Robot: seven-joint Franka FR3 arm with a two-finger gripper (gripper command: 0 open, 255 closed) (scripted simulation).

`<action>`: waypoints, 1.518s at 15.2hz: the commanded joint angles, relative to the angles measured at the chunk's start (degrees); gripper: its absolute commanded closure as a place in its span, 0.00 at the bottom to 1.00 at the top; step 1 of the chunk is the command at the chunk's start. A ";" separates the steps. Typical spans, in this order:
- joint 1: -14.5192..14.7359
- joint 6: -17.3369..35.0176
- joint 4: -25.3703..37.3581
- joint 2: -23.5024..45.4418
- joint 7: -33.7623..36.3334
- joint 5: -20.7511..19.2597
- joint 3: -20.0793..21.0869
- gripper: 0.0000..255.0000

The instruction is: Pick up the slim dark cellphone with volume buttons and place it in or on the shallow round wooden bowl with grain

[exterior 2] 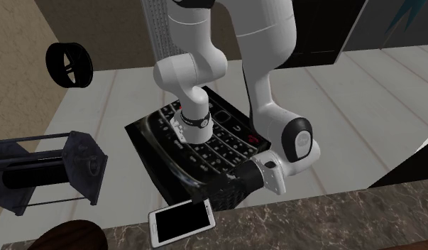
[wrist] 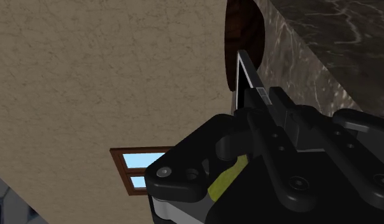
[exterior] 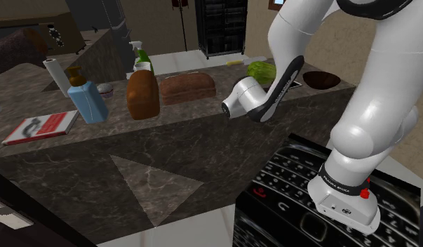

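The cellphone is a slim slab with a dark screen and a white frame. It hangs level over the marble counter's edge nearest the stand. My gripper reaches in sideways and is shut on the phone's end. In the wrist view the phone shows edge-on, running out from the fingers toward the dark wooden bowl. In the shoulder view the bowl sits on the counter just beyond my gripper. Part of the bowl also shows to the left of the phone.
On the counter stand two brown loaves, a blue bottle, a spray bottle, a paper roll, a red and white book and a lettuce. The keypad-patterned stand is close behind. A dark wire rack is nearby.
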 commanded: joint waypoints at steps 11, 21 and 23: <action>-1.03 1.70 -2.50 -10.32 -8.06 -0.23 -0.36 1.00; -11.64 14.16 -8.00 -14.68 -8.55 -17.98 -11.30 1.00; -13.89 16.41 -7.93 -14.58 -8.41 -21.94 -13.61 1.00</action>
